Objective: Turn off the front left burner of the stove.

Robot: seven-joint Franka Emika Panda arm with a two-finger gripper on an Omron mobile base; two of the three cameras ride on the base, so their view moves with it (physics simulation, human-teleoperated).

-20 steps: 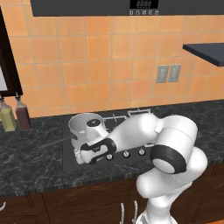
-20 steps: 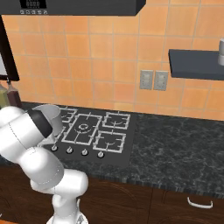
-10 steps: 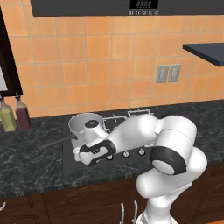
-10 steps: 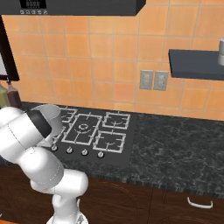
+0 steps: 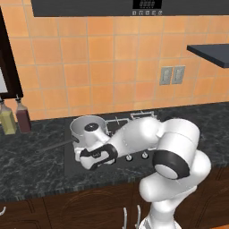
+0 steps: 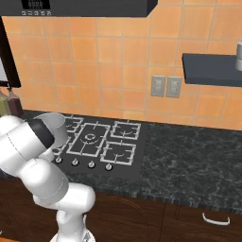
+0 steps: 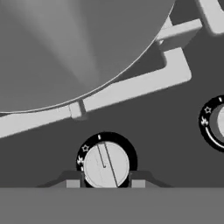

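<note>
Where two fingers (image 7: 105, 183) flank one knob (image 7: 106, 165), second knob (image 7: 217, 122) beside.

black stove (image 6: 127, 163), grey-grated burner (image 7: 131, 85)

Pot (image 5: 88, 129) on stove (image 6: 124, 163) — knobs (image 6: 90, 164) in front.

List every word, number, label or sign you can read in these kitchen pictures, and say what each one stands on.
No readable words or numbers.
Knob dial ring: small white star and flame-like signs, no text.
Neighbouring knob: similar signs, cut off at the edge.
Display panel above the stove: pale marks, too small and blurred to read.
</note>
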